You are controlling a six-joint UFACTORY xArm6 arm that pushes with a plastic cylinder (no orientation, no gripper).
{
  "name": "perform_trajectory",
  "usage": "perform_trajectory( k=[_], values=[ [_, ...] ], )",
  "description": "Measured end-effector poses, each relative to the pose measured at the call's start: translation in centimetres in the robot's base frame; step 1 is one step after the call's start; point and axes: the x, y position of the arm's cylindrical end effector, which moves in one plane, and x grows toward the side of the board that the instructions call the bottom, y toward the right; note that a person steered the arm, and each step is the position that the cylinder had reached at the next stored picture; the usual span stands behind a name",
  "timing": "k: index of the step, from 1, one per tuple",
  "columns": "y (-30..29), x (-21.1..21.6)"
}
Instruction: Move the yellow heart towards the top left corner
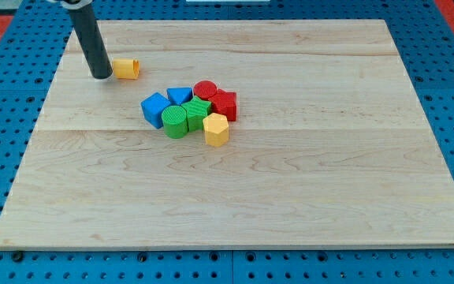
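The yellow heart (126, 69) lies on the wooden board (290, 189) in the upper left part of the view. My tip (101, 76) rests on the board just left of the heart, touching or nearly touching its left side. The dark rod rises from the tip toward the view's top left.
A cluster of blocks sits near the board's middle: a blue cube (155, 109), a blue triangle (180, 95), a red cylinder (205, 90), a red star (224, 104), a green cylinder (176, 122), a green block (197, 114) and a yellow hexagon (216, 129).
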Motion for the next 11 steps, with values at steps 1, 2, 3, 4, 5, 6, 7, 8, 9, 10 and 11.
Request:
perform_trajectory(
  k=[1,2,3,4,5,6,7,8,9,10,11],
  values=[
    [1.8,0.4],
    [6.0,-1.5],
    [7.9,-3.9],
    [7.2,-6.1],
    [9.5,-4.6],
    [5.7,-3.0],
    [2.9,-4.3],
    [2.5,-7.4],
    [3.3,-8.3],
    [4.5,-2.3],
    [-1.2,-0.4]
  ],
)
